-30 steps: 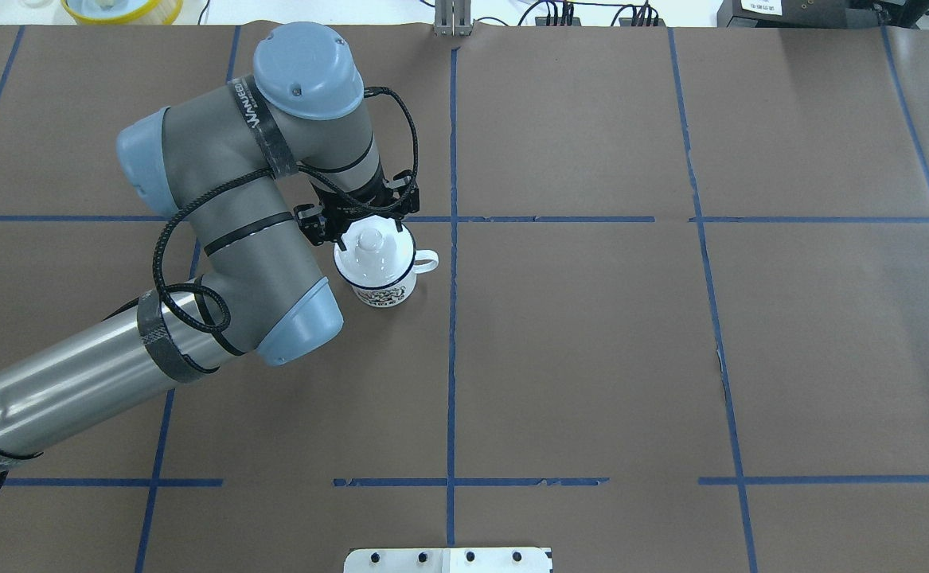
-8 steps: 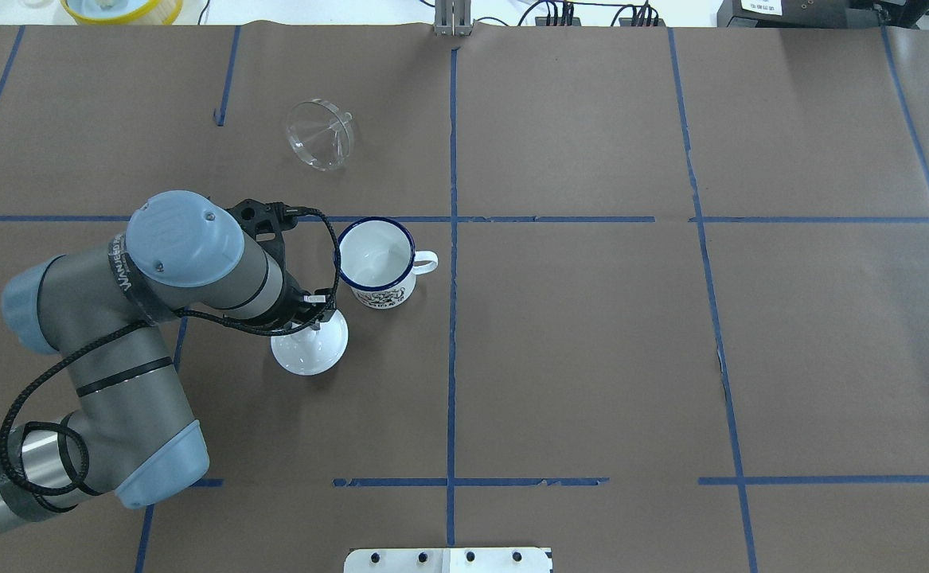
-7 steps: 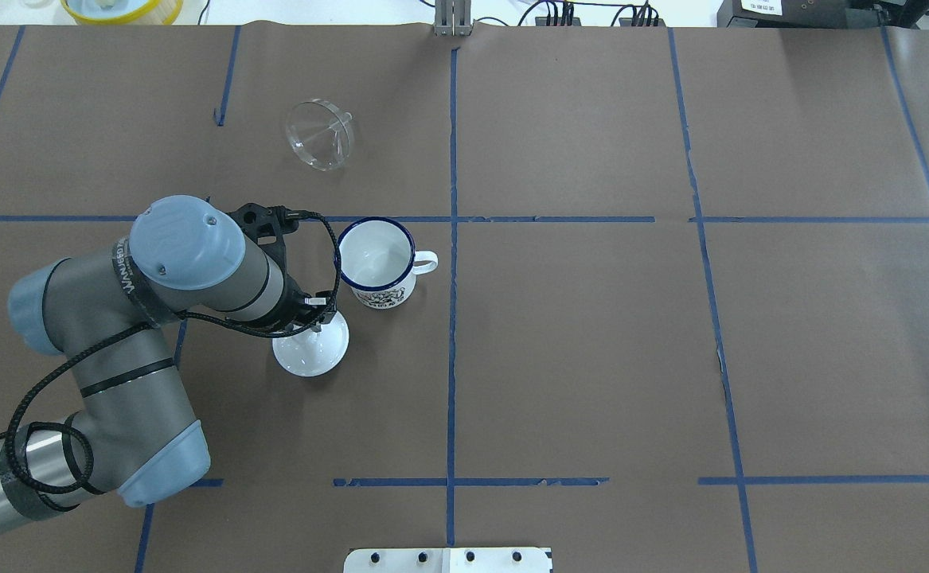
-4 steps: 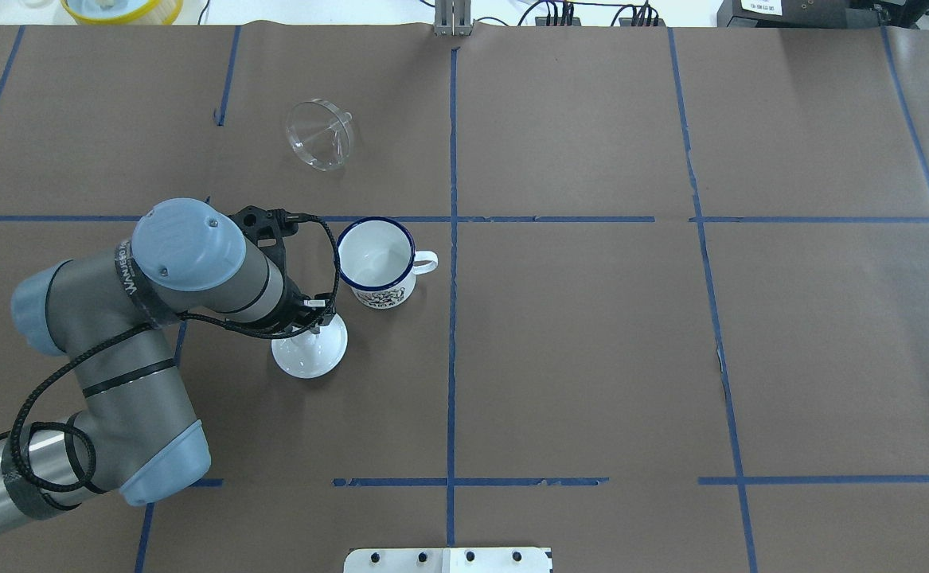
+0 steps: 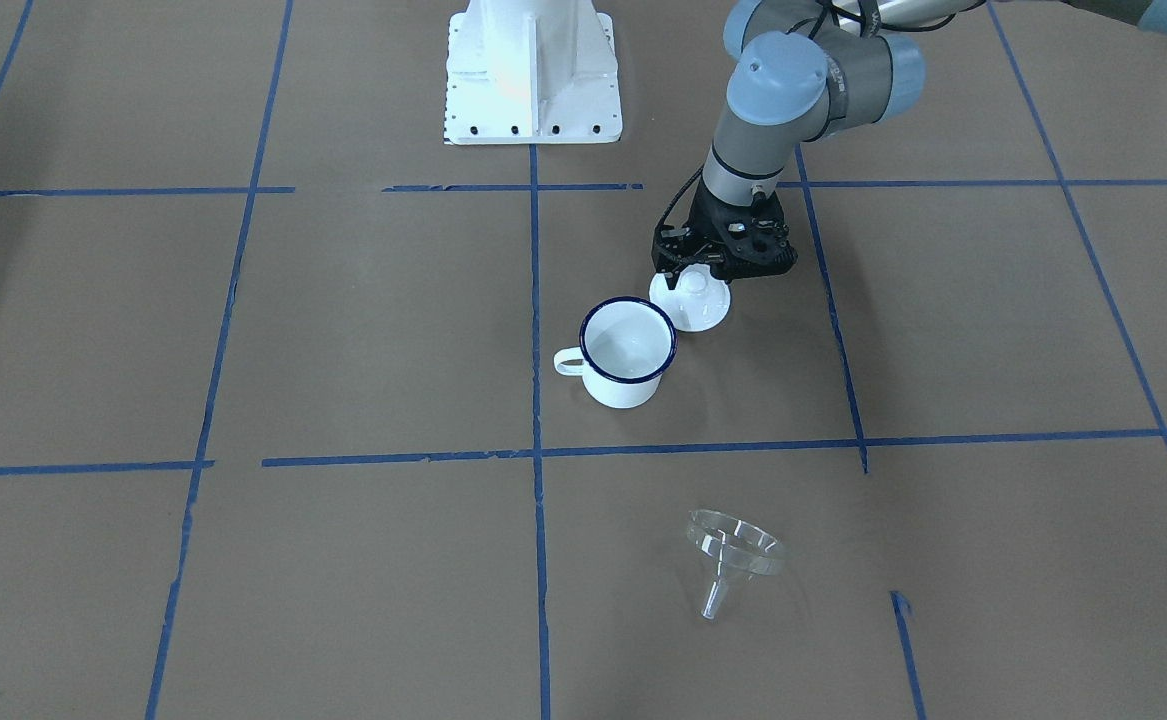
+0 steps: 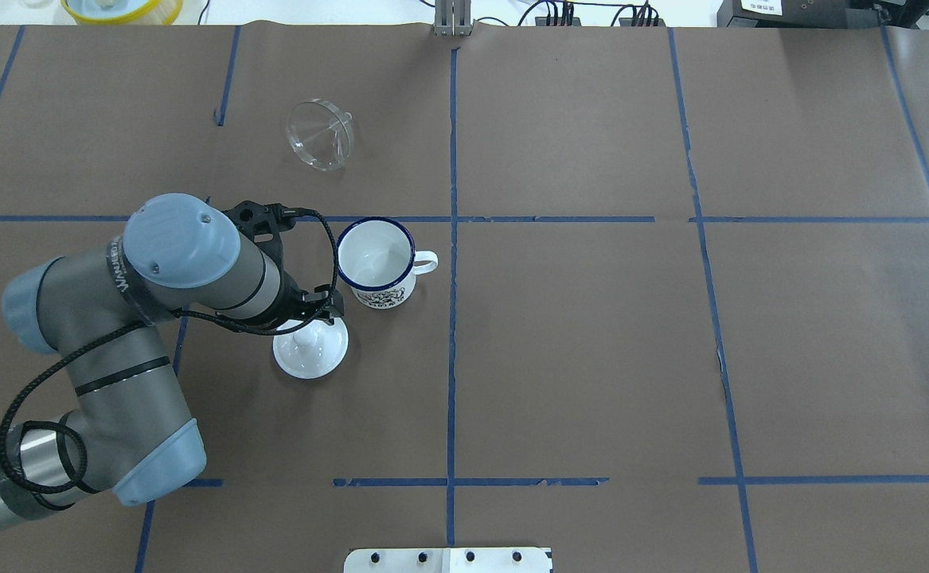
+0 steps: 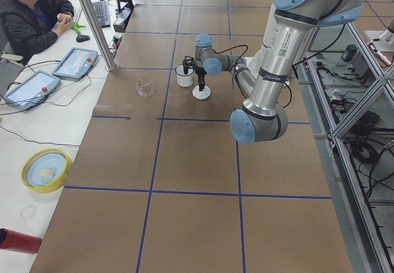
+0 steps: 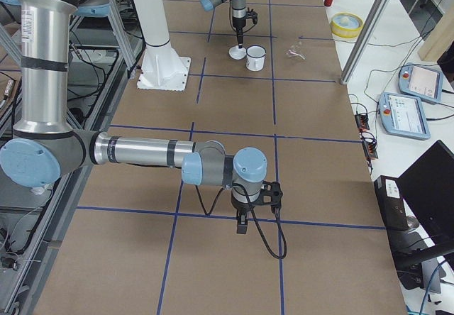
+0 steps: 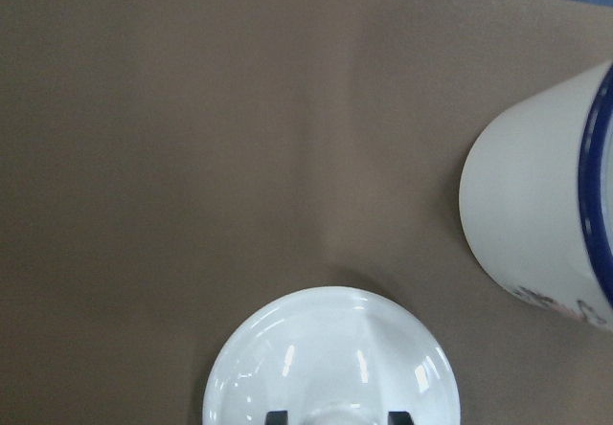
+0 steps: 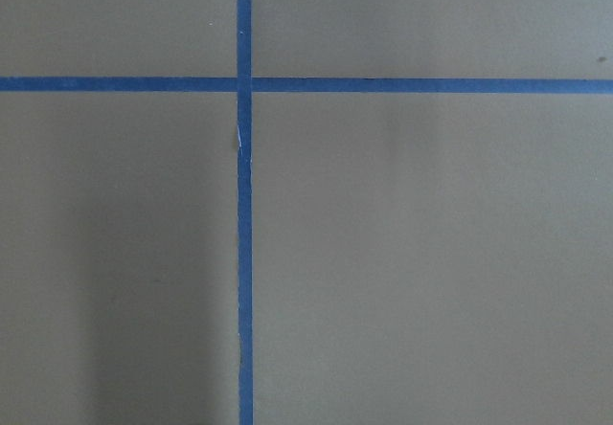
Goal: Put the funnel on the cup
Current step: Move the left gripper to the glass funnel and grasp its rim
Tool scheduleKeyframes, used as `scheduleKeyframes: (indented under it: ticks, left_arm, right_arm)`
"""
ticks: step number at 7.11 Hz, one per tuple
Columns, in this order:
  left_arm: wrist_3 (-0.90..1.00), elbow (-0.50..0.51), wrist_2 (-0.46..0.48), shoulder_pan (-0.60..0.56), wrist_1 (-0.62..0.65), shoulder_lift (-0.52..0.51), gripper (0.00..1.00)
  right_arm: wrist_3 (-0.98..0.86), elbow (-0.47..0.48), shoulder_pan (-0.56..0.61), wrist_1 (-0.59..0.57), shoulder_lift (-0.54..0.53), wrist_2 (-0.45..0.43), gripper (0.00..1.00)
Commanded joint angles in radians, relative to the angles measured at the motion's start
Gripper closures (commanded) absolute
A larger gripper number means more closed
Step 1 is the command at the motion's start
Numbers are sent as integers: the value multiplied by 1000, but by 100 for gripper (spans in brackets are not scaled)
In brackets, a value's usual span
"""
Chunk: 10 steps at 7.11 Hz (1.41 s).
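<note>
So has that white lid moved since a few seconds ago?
Yes. It sat on the cup, just below the horizontal blue tape line; now the lid lies on the table beside the cup, lower in the overhead view, closer to the robot.

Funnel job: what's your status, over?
Left gripper open over round white knobbed lid; right gripper unclear. Clear funnel lying on side, untouched. White blue-rimmed enamel mug uncovered, path clear.

Overhead cam behind robot, looking fwd/down; front cam opposite, steep. Side cams at table (image 7: 184, 162) ends, far. L wrist cam close over lid (image 9: 330, 358), cup (image 9: 536, 214); ext views share both.
</note>
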Motion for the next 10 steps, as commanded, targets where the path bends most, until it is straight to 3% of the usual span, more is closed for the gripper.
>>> scheduleKeyframes:
  ticks: [1, 2, 5, 7, 9, 10]
  left_arm:
    - [-67, -77, 9, -127, 2, -2, 0]
    - [-202, -71, 80, -147, -35, -19, 0]
    - [-644, 33, 307, -190, -401, -22, 0]
    - [-834, 187, 314, -209, -571, -31, 0]
    - [-927, 429, 317, -212, -723, -118, 0]
    - [-944, 487, 350, -212, -803, -125, 2]
  right_arm:
    - [0, 0, 0, 0, 0, 0, 0]
    - [0, 0, 0, 0, 0, 0, 0]
    - [0, 0, 0, 0, 0, 0, 0]
    - [0, 0, 0, 0, 0, 0, 0]
    - [0, 0, 0, 0, 0, 0, 0]
    - [0, 0, 0, 0, 0, 0, 0]
